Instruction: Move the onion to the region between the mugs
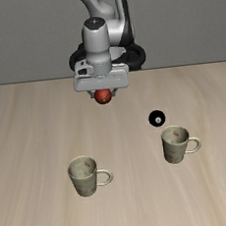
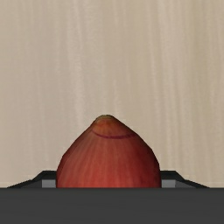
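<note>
Our tool point(image 1: 103, 92) is closed on the red onion point(image 2: 108, 159), both fingers pressing its sides, over the table point(image 1: 27, 124) and well apart from the mugs point(image 1: 85, 175).

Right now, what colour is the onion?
The onion is reddish brown, best seen in the wrist view.

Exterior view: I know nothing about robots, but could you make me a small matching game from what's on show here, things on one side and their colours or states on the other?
Things:
1. onion
2. ball
3. mug on the exterior view's left
4. table

Colours or states:
a. black
b. pale wood
c. reddish-brown, gripped in the hand
d. grey-beige, standing upright

Pairs: 1-c, 2-a, 3-d, 4-b
</note>
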Available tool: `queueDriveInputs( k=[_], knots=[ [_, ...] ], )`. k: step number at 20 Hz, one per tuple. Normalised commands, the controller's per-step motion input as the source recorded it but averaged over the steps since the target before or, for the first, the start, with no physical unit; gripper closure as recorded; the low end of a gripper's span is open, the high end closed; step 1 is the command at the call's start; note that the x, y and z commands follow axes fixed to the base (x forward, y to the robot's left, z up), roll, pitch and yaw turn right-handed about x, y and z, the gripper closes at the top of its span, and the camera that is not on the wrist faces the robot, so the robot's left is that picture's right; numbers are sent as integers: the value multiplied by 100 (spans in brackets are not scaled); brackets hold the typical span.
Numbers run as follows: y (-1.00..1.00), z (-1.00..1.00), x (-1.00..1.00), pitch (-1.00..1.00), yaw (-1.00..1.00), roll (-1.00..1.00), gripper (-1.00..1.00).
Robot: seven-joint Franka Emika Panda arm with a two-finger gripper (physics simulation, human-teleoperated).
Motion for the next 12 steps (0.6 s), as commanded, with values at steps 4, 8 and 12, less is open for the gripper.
queueDriveInputs(
  k=[4,8,12],
  knots=[
    [0,0,100,0,0,0,100],
    [0,0,100,0,0,0,100],
    [0,0,100,0,0,0,100]
  ],
)
